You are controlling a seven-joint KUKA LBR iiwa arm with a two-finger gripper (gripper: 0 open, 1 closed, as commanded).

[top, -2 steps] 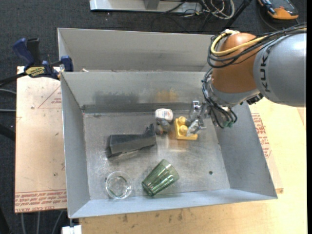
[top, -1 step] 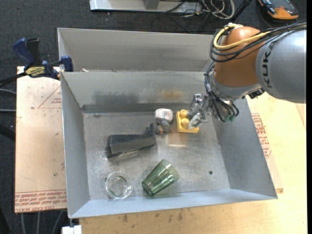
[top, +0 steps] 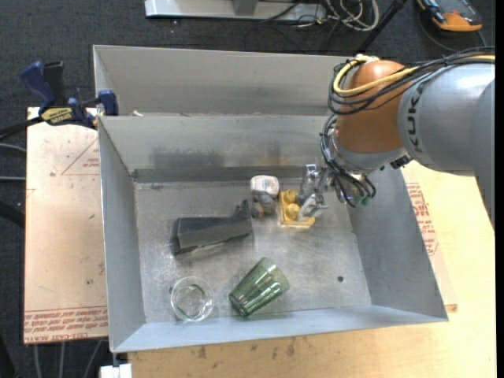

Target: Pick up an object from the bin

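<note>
Tool [top: 313, 197] over yellow toy [top: 293, 213]

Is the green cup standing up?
No, the green cup lies on its side, next to the clear cup.

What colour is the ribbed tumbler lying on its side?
The ribbed tumbler is translucent green, seen best in the camera view.

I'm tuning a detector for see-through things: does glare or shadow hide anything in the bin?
Camera view: even light, no harsh glare; the clear glass is faint against the grey bin floor, only its rim glinting; the green tumbler reads plainly; a dark band shades the back wall, hiding nothing.
</note>
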